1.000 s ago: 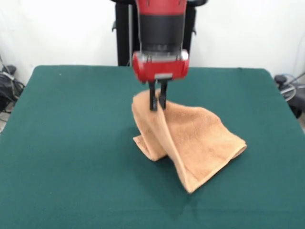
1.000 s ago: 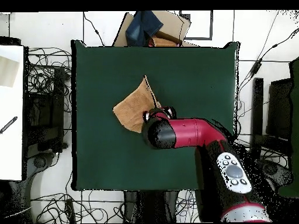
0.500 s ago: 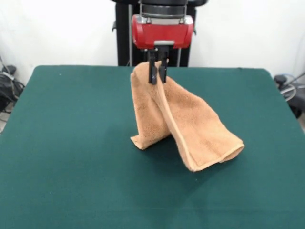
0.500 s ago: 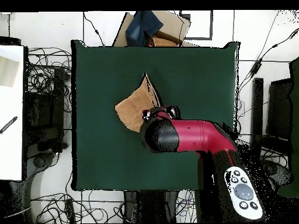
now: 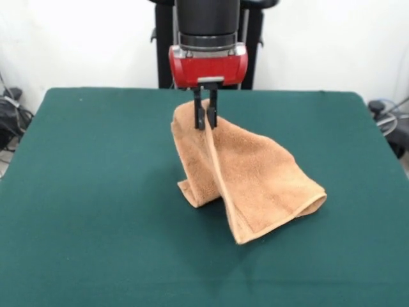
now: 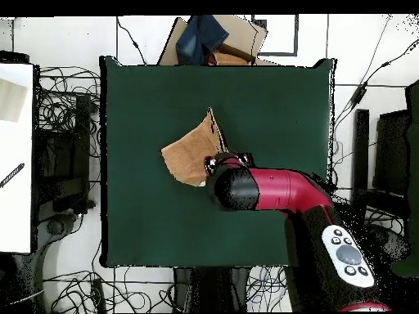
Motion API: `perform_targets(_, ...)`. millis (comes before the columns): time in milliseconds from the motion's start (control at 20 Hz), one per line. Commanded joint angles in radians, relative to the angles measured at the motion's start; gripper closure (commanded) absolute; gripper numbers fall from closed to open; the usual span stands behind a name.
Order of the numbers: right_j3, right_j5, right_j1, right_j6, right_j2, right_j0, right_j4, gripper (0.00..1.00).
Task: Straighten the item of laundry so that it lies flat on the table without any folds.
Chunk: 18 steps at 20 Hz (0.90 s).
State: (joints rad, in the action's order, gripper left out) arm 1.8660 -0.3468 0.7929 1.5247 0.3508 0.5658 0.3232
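A tan terry-cloth towel (image 5: 255,182) hangs from one pinched edge, draped in folds, its lower parts resting on the green table (image 5: 89,192). My gripper (image 5: 204,121) is shut on the towel's top edge, near the table's middle. From above, the towel (image 6: 190,147) shows as a tan wedge on the table (image 6: 270,98), with the red arm covering its near side; the gripper itself is hidden under the arm there.
A cardboard box with blue cloth (image 6: 214,39) sits beyond the table's far edge in the overhead view. Cables lie on the floor around the table. A white surface (image 6: 15,155) stands at the left.
The gripper first rose with the towel's edge, then came down somewhat and shifted slightly left in the front view. The towel's hanging folds swung with it.
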Motion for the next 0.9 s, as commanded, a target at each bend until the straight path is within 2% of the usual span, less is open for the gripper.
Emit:
perform_targets(50,-0.02,0.0,-0.055,-0.053,0.122,0.049,0.058,1.0)
perform_targets(250,-0.142,-0.109,-0.097,-0.19,0.185,0.113,0.071,1.0)
perform_targets(450,-0.256,-0.214,-0.159,-0.281,0.238,0.139,0.086,1.0)
perform_targets(600,-0.308,-0.259,-0.187,-0.302,0.268,0.146,0.103,1.0)
perform_targets(900,-0.347,-0.303,-0.208,-0.309,0.308,0.163,0.127,1.0)
